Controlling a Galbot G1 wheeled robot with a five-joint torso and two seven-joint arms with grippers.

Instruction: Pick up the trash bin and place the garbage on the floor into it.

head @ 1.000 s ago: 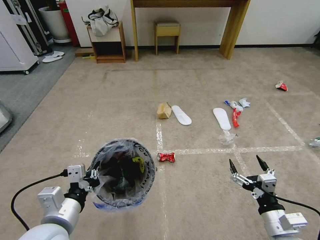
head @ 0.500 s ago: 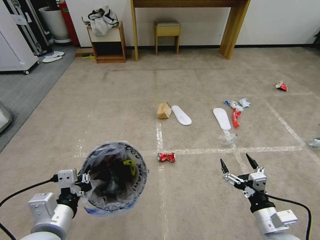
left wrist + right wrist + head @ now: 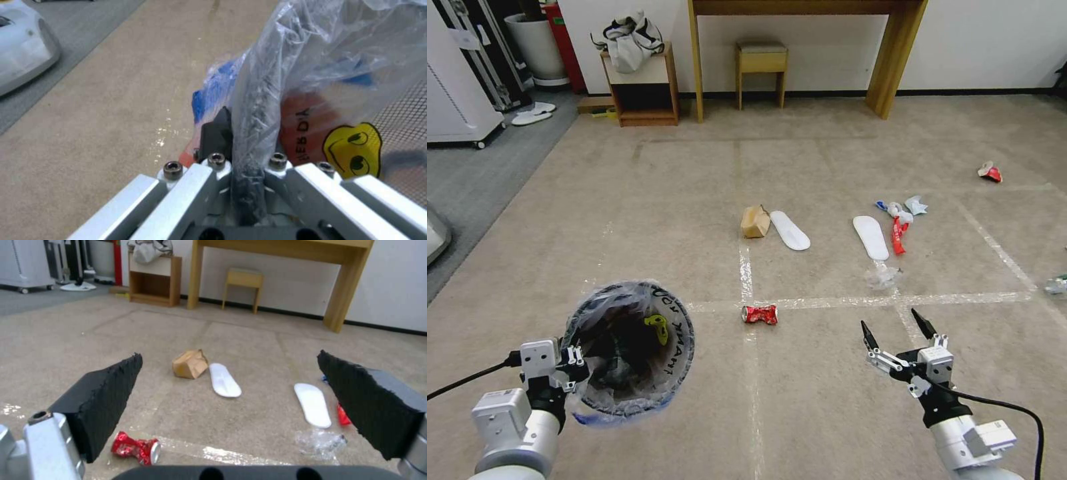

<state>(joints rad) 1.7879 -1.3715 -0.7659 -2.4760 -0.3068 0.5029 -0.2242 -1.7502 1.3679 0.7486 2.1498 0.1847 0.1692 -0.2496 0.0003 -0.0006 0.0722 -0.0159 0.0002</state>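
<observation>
trash bin (image 3: pixel 627 353): glossy clear plastic liner | crushed can (image 3: pixel 759 314): shiny metal | floor (image 3: pixel 827 167): matt rough carpet

On the carpet are counted one crushed red can (image 3: pixel 759 314), one brown paper bag (image 3: pixel 755 221), two white slippers (image 3: pixel 790 230) (image 3: pixel 871 237), one clear plastic scrap (image 3: pixel 882 277) and one trash bin (image 3: pixel 627 350).

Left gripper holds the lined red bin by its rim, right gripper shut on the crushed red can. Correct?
Not quite. The right gripper is open and empty; the head view shows the crushed red can lying on the carpet. The left gripper does grip the rim of the plastic-lined red bin.
</observation>
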